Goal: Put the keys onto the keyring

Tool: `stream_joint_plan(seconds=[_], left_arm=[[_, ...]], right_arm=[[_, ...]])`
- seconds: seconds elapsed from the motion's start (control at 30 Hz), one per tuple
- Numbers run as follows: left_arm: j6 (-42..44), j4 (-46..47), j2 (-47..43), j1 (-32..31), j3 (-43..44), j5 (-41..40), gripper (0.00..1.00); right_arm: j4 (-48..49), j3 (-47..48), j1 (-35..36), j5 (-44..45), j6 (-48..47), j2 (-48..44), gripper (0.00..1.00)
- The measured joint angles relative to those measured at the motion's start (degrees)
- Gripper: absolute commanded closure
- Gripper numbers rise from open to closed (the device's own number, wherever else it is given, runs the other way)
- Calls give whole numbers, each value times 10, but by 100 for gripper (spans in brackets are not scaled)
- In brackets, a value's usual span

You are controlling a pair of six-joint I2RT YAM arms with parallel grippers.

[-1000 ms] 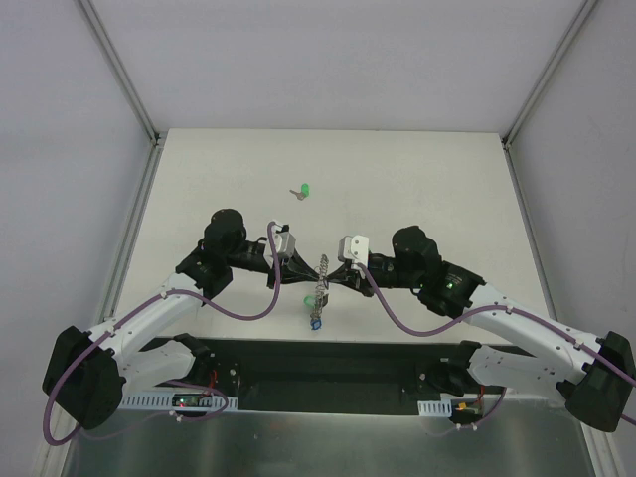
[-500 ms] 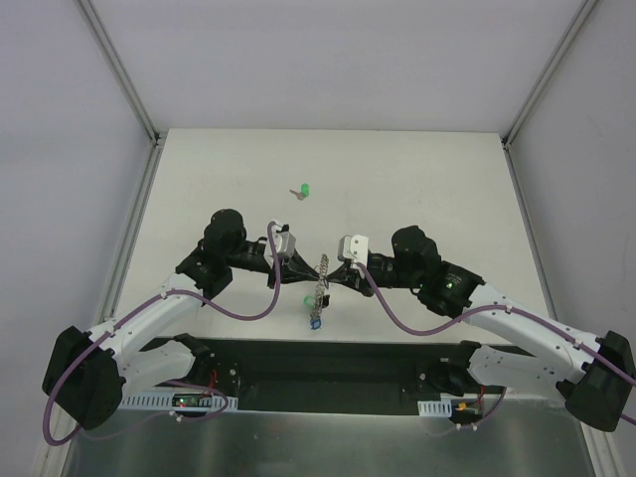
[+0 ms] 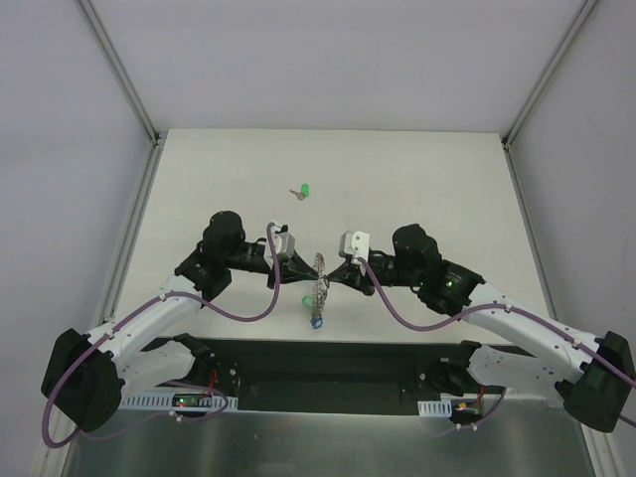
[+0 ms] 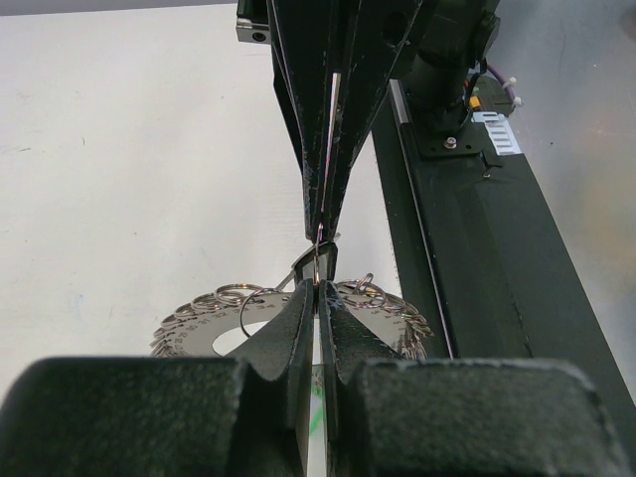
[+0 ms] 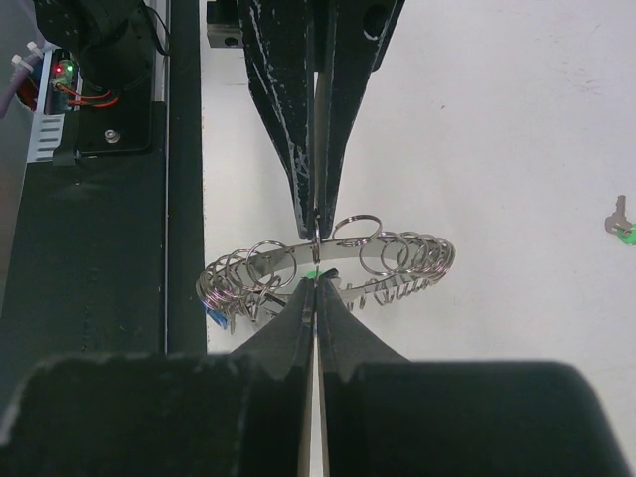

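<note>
Found left tool [image 4: 316,290] clenched, with fingers pressed flat together, pinching the rim of the keyring [image 4: 189,338] among its wire loops [image 5: 417,253]. Found right tool [image 5: 316,288] clenched the same way at the same spot on the rim, tip facing tip and nearly touching. Saw the keyring carried between the two tools, lifted off the worktop [image 3: 427,189], midway between the arms and nearer their bases than the far edge. Read it from above as turned almost edge-on, running toward and away from the bases. Noted loops crowded all round its rim.

Spotted a blue key [image 3: 315,321] at the end of the ring closest to the bases, just beside the loops there. Glimpsed a green key [image 3: 306,298] close under the ring on the left arm's side. Could not tell whether either was threaded on. Marked a second green key [image 3: 303,191] lying alone on the worktop, well apart from both tools, toward the far edge.
</note>
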Motion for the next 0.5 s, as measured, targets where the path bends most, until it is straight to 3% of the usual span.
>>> stream_joint_plan(seconds=[0.5], left_arm=[[0,8,-3,-7,0,-1,100]], right_arm=[[9,0,-9,-21,23,24,99]])
